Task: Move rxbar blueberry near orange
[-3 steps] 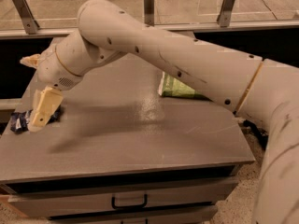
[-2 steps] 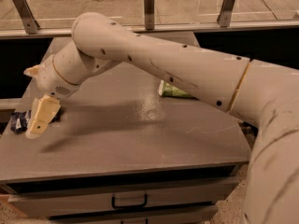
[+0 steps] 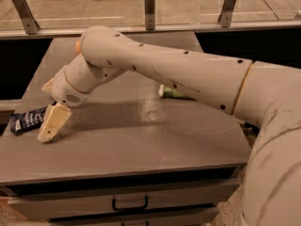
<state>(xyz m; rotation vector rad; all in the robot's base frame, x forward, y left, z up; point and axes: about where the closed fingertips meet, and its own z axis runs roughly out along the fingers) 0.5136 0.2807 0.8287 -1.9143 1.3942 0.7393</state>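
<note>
The rxbar blueberry (image 3: 26,121), a dark navy wrapper with white lettering, lies flat at the table's left edge. My gripper (image 3: 51,125) hangs just right of it and low over the table, overlapping the bar's right end. Whether it touches the bar I cannot tell. The orange (image 3: 77,46) shows only as a small sliver behind my arm's elbow, toward the back left of the table. My arm (image 3: 178,74) reaches in from the right across the table.
A green chip bag (image 3: 173,93) lies mid-table, partly hidden under my arm. The grey table (image 3: 141,145) has a drawer with a black handle (image 3: 130,205) in front. A railing with metal posts (image 3: 149,4) runs behind.
My arm has come down and the gripper has lowered to the table's surface right beside the bar. The bar has not visibly moved.
</note>
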